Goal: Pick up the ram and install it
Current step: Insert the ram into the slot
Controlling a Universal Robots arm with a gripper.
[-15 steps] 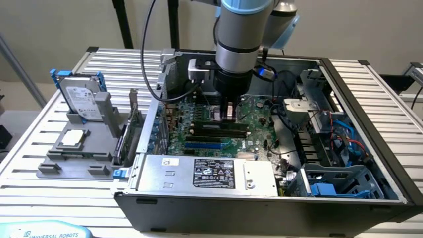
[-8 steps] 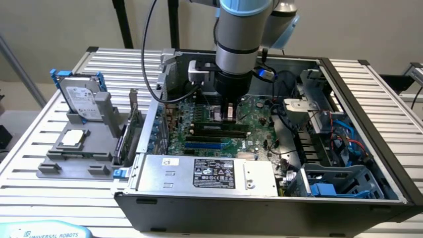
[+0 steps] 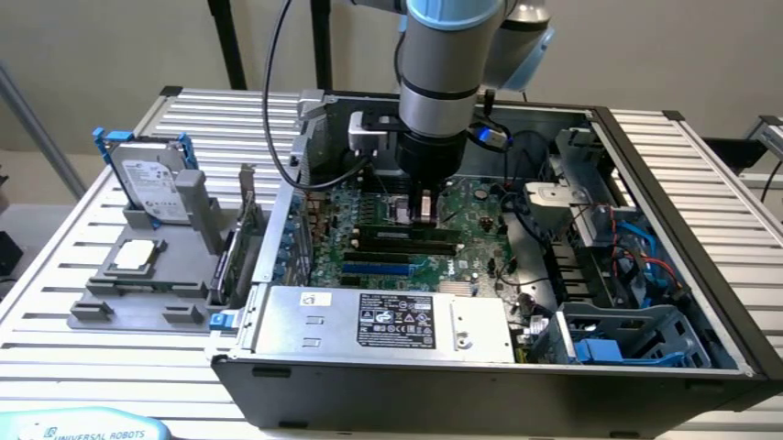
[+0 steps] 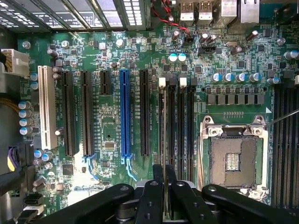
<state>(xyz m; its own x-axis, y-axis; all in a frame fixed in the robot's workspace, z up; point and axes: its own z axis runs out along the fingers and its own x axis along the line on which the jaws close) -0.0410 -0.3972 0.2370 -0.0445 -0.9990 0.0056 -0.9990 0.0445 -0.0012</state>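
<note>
My gripper [image 4: 164, 198] is shut on the ram [image 4: 164, 140], a thin green stick that shows edge-on and runs straight out from between the black fingers [image 4: 150, 200]. The ram lies along the first of the black memory slots [image 4: 180, 126] on the green motherboard [image 4: 107, 140], in line with the slot's white end clip; I cannot tell whether it touches the slot. In the exterior view the gripper [image 3: 426, 209] points straight down inside the open computer case [image 3: 685, 183], just above the slots near the middle of the board.
An empty processor socket [image 4: 232, 161] sits right beside the memory slots, and a blue expansion slot [image 4: 124, 112] on the other side. A power supply [image 3: 391, 316] and cables [image 3: 538, 229] crowd the case. Outside, at the exterior view's left, stand a hard drive [image 3: 153, 183] and a grey holder [image 3: 141, 293].
</note>
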